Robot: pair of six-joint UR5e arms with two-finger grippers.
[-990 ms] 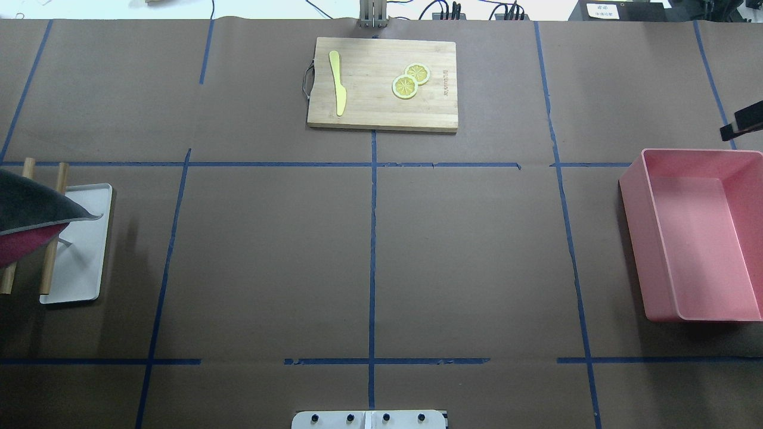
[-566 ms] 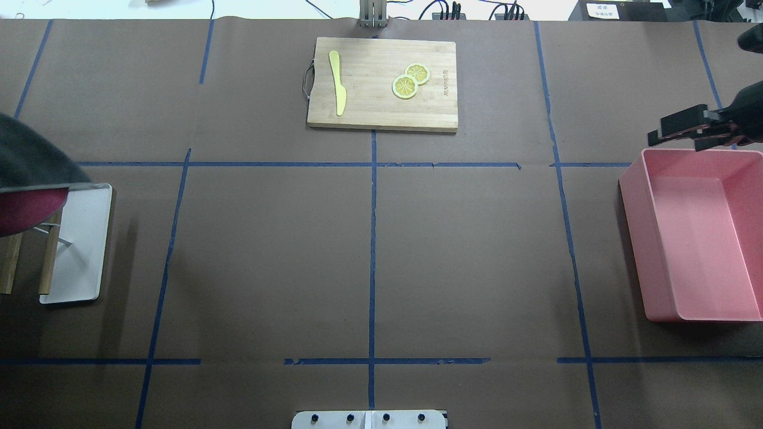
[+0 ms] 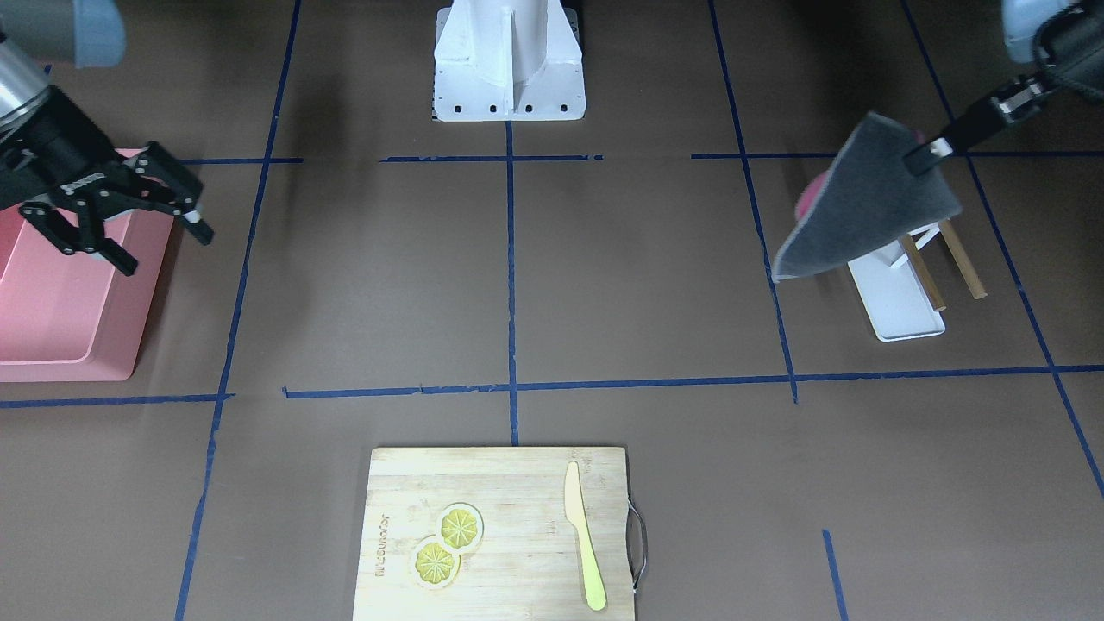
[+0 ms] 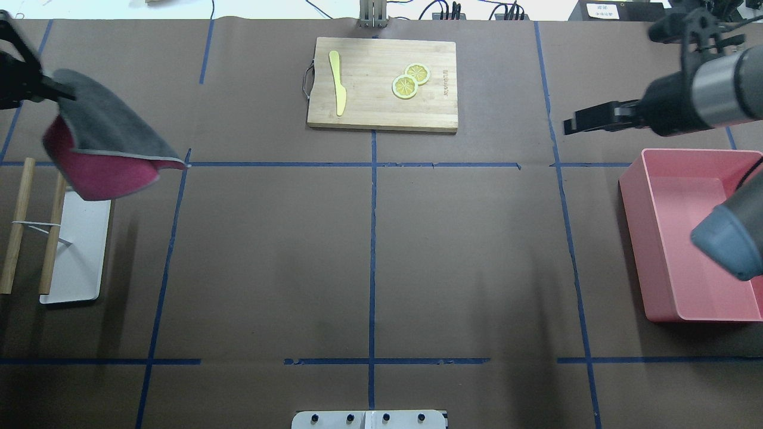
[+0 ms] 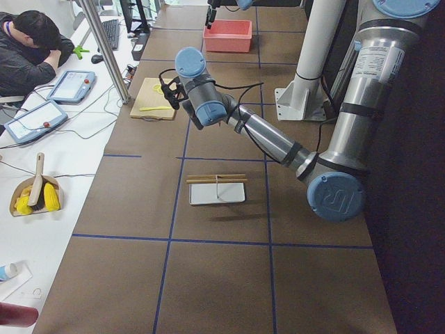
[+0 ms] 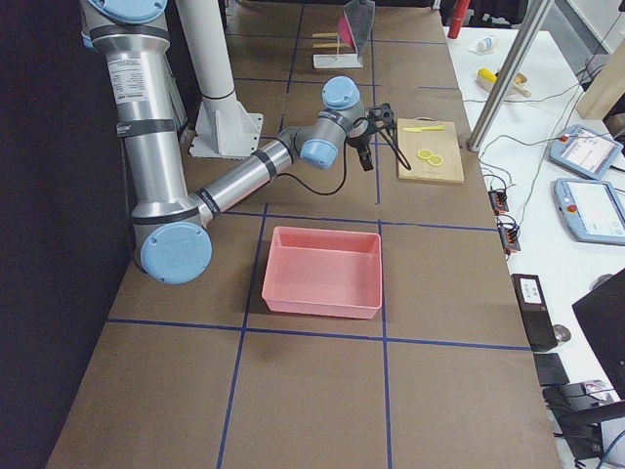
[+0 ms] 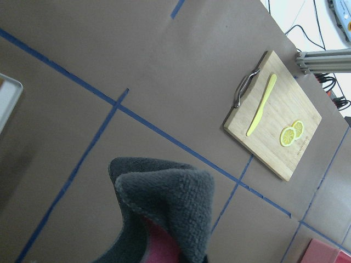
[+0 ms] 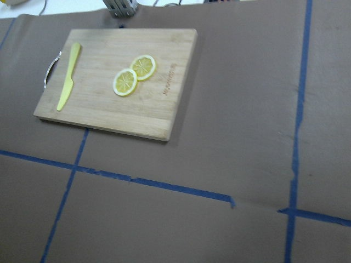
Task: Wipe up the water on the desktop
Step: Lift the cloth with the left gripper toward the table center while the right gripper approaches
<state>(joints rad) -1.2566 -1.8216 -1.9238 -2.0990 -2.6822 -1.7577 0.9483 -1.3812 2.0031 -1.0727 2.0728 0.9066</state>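
- The left gripper (image 3: 921, 158) is cut off at the overhead view's edge; it is pinched tight on 1 corner of the grey-and-pink cloth (image 3: 854, 211).
- The right gripper (image 3: 166, 251) is spread wide, holding nothing, near the pink bin (image 3: 52, 302).
- Wet patches on the desktop (image 4: 268, 256) cannot be made out.
- The desktop lies below both grippers; the cloth hangs clear of it by the white tray (image 3: 901, 302).

Our left gripper (image 3: 925, 157) clamps one corner of the grey cloth (image 3: 862, 207), which hangs from it in the air. Our left arm (image 5: 271, 139) stretches out low from its elbow. Our right gripper (image 3: 168, 250) hovers with its jaws spread wide, and our right arm (image 6: 244, 176) is likewise extended forward.
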